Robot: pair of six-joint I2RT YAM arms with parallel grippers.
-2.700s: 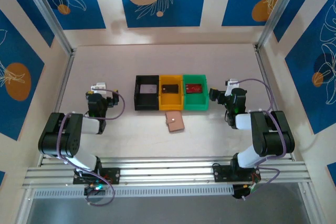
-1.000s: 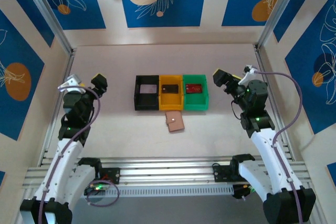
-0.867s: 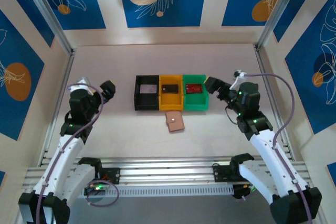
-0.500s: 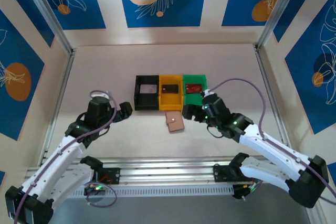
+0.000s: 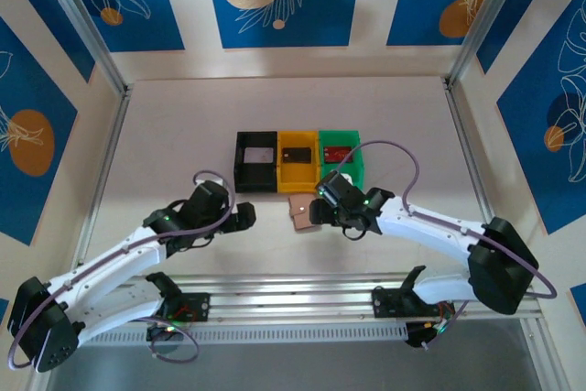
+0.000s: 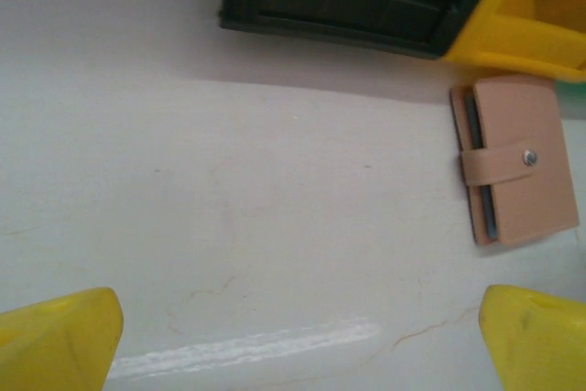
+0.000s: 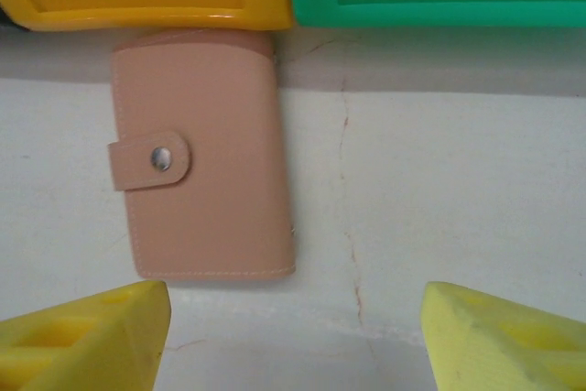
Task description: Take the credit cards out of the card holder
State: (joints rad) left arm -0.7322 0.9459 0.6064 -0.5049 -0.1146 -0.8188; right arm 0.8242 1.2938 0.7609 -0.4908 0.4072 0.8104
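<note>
right wrist | card holder (image 7: 220, 199) snapped closed, just ahead of right tool (image 7: 293, 318), jaws wide apart | left tool (image 6: 298, 318) likewise wide

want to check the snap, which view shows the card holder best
Right wrist: the card holder lies large, whole, its snap tab fastened. Left wrist shows it smaller, off to the right; top external, tiny.

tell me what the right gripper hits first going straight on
Likely the card holder at its near right corner, or bare table just beside it; depth from the right gripper is unclear.
</note>
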